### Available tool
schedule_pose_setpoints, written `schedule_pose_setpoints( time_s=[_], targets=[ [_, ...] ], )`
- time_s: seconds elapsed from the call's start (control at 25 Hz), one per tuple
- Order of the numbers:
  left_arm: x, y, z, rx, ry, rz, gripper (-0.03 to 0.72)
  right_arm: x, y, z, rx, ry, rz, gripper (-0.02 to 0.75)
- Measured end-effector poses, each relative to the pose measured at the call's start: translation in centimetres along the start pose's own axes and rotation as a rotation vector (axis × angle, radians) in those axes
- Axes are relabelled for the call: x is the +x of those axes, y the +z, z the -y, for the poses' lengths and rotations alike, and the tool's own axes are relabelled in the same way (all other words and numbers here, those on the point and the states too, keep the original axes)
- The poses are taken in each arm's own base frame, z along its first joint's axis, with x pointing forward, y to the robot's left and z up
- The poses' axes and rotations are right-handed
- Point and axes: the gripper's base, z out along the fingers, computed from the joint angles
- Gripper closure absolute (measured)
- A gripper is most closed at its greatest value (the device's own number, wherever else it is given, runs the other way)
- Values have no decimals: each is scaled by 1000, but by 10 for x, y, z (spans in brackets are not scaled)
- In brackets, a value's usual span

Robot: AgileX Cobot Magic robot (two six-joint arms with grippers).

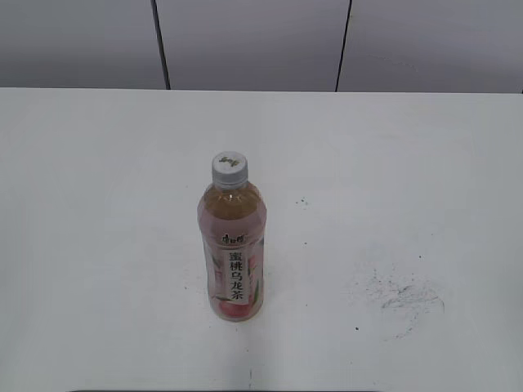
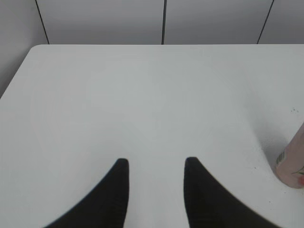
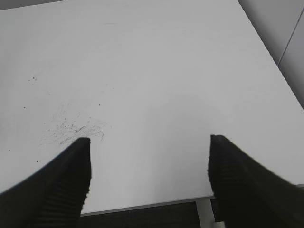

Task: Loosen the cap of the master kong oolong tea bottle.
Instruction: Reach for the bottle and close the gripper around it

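A plain lab-like test space: a bare white surface (image 1: 98, 245) with grey panelled wall (image 1: 253, 41) across the frame's top.

The master kong oolong tea bottle (image 1: 233, 245) looked like clear, slightly glossy plastic wrapped in a smooth printed label, and its cap (image 1: 230, 169) was pale plastic with ribbed sides. The tabletop (image 1: 98, 204) was a smooth, matt white, scuffed with dark scratches (image 1: 404, 294). The right gripper (image 3: 149, 143) had matt black, ridged jaws.

Bottle (image 1: 232, 253) upright mid-table (image 1: 98, 245), cap (image 1: 230, 169) on top, scuff marks (image 1: 404, 296) to its right
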Motion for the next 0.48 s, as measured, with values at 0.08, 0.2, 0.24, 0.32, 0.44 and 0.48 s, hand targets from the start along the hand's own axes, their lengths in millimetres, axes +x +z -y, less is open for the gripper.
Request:
schedule_pose_setpoints(
  time_s=[0.08, 0.2, 0.24, 0.32, 0.44, 0.48],
  targets=[
    [0, 0, 0, 0, 0, 0, 448, 0, 0, 0, 0, 0, 0, 164],
    [0, 0, 0, 0, 0, 0, 448, 0, 0, 0, 0, 0, 0, 164],
    [0, 0, 0, 0, 0, 0, 448, 0, 0, 0, 0, 0, 0, 164],
    [0, 0, 0, 0, 0, 0, 448, 0, 0, 0, 0, 0, 0, 164],
    [0, 0, 0, 0, 0, 0, 447, 0, 0, 0, 0, 0, 0, 164],
    [0, 0, 0, 0, 0, 0, 447, 0, 0, 0, 1, -1, 0, 164]
  ],
)
